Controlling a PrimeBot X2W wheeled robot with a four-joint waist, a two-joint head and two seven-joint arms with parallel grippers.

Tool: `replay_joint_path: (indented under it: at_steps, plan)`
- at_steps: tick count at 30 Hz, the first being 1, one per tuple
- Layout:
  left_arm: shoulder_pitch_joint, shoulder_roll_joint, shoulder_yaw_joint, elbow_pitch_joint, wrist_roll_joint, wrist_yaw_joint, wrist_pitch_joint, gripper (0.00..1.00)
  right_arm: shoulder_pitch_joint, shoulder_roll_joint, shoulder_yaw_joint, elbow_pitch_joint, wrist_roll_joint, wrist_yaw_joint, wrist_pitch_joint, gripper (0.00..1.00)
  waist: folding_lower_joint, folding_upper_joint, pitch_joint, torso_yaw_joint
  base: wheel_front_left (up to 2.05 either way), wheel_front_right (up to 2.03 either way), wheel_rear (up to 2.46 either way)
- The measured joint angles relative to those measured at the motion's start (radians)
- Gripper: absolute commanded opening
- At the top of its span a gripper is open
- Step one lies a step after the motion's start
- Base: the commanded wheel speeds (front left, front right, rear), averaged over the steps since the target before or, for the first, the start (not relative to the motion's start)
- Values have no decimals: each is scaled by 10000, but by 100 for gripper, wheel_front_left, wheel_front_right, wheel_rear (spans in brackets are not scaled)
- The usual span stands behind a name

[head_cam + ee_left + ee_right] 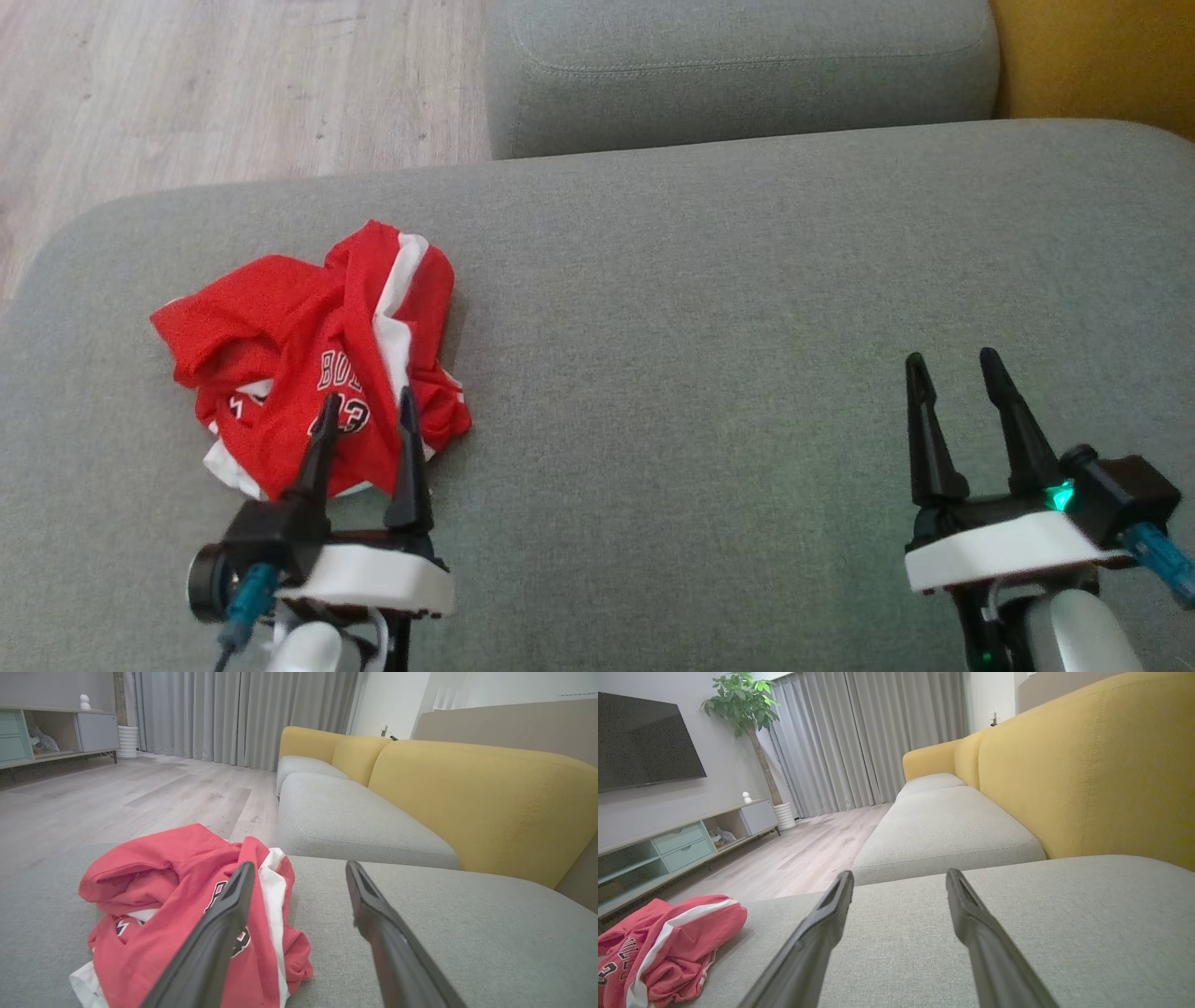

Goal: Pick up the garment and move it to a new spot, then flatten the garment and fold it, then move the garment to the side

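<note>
The garment [317,355] is a red jersey with white trim and dark lettering, lying crumpled on the left part of a grey sofa cushion [709,308]. My left gripper [367,399] hovers open just in front of its near edge, fingertips over the cloth with nothing between them. In the left wrist view the garment [163,905] sits left of and behind the left gripper [299,870]. My right gripper [952,361] stands open over bare cushion at the lower right, far from the cloth. From the right wrist view the garment [663,947] lies at the lower left, apart from the right gripper [900,877].
A second grey seat cushion [738,65] lies beyond the first, with a yellow backrest [1092,56] to the right. Wooden floor [233,84] lies off the cushion's far left edge. A TV cabinet [677,844] and a potted plant [747,709] stand across the room.
</note>
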Motion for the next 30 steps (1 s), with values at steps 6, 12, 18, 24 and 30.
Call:
replay_joint_path:
  at_steps: [6, 12, 18, 24, 30]
  plan:
    - [-52, 54, -299, 52, 635, 94, -207, 100, 6, -4, 104, -138, -784, 0, -144, 100, 0, 0, 48, 0, 0, 0, 0]
    - [-193, 153, -537, 169, 1315, 196, -405, 100, 6, -8, 244, -334, -1701, 0, -362, 100, 0, 0, 99, 3, 0, 0, 0]
    - [-352, 305, -938, 424, 2265, 382, -579, 100, 6, -10, 359, -491, -2780, 0, -523, 100, 0, 0, 134, 1, 0, 0, 0]
    - [-397, 222, -1104, 600, 2566, 518, -709, 100, 9, -12, 508, -683, -3135, 0, -704, 100, 0, 0, 170, 26, 0, 0, 0]
    - [-330, -447, -205, 665, 1563, -40, -894, 100, 220, -15, 382, -608, -2163, 0, -890, 100, 0, 0, 228, 55, 0, 0, 0]
